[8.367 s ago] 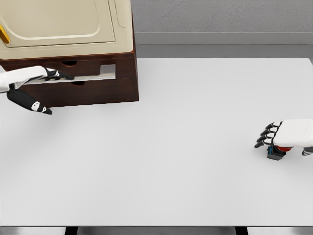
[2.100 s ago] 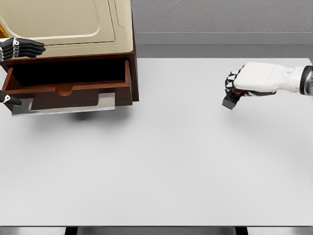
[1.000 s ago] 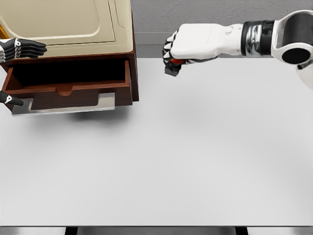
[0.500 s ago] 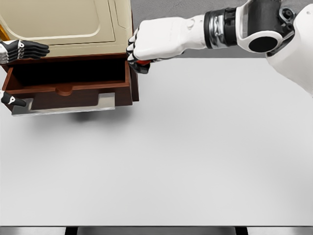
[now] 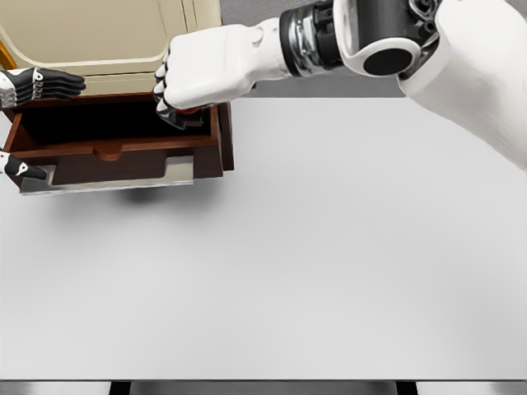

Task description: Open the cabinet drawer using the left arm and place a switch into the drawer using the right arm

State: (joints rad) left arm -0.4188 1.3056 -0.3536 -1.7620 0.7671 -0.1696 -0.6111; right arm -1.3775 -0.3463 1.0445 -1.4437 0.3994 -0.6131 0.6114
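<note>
Switch [image 5: 188, 113] clamped in right hand [image 5: 200, 78], hanging over open drawer [image 5: 115, 152] at desk's far-left corner, right end of cavity directly below. Left hand [image 5: 37, 84] fingers straight, empty, w/ cabinet [image 5: 107, 49] beside.

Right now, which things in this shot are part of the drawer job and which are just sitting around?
Part of the job:
- drawer, pulled open
- cabinet holding it
- switch, gripped above the drawer's right end
- right hand holding the switch
- left hand at the cabinet's left edge, fingers extended

Just there:
- white table, nothing loose on it
</note>
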